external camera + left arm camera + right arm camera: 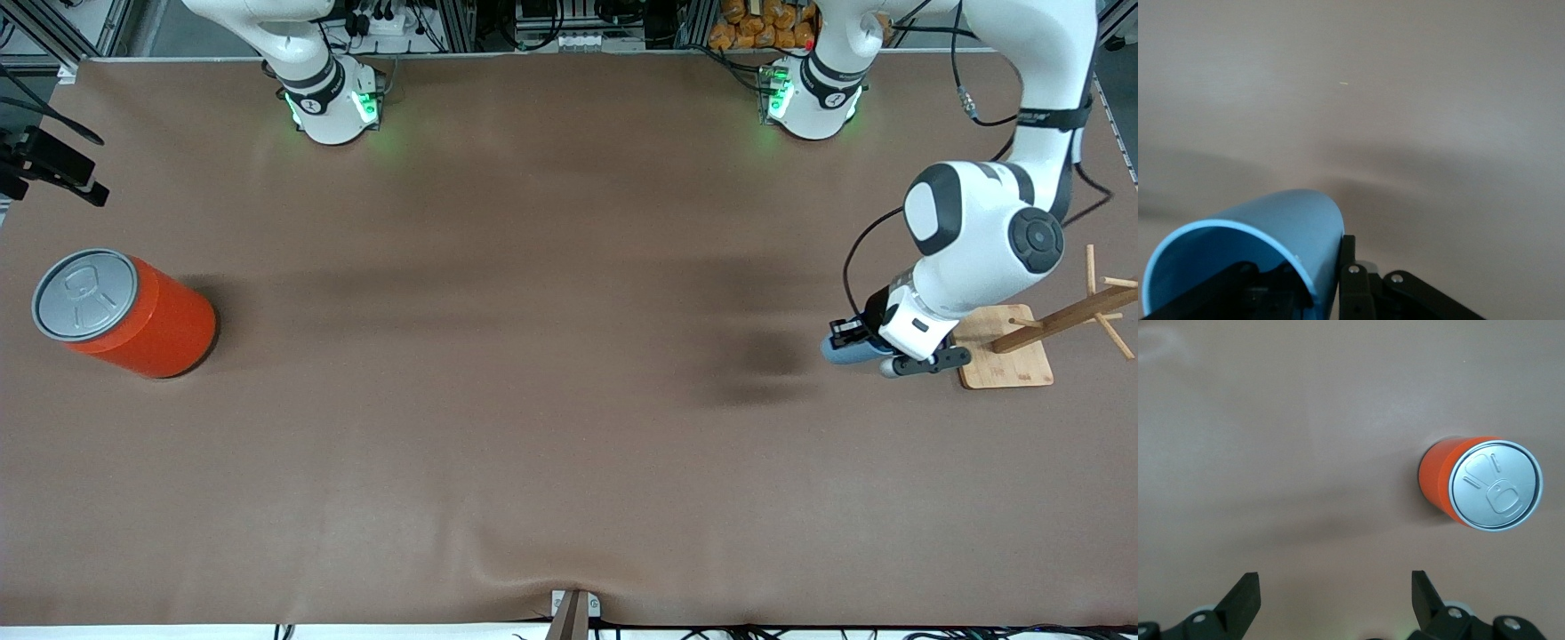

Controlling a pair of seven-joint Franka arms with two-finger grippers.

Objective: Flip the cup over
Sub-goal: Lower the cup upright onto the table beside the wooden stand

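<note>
Brown table [533, 400] lies wide; left hand [855, 345] pinches cup [1281, 230] beside wooden stand [1009, 356]; right hand [1335, 600] spread above can [1481, 483].

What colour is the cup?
Light blue cup, clearest in the left wrist view.

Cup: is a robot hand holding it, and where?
Yes. The left gripper grips the blue cup by its rim wall, one finger inside. The right gripper holds nothing.

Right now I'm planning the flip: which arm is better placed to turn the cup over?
Left. Its hand already grips the cup, one finger inside the rim. The right hand is open above bare table near the can.
</note>
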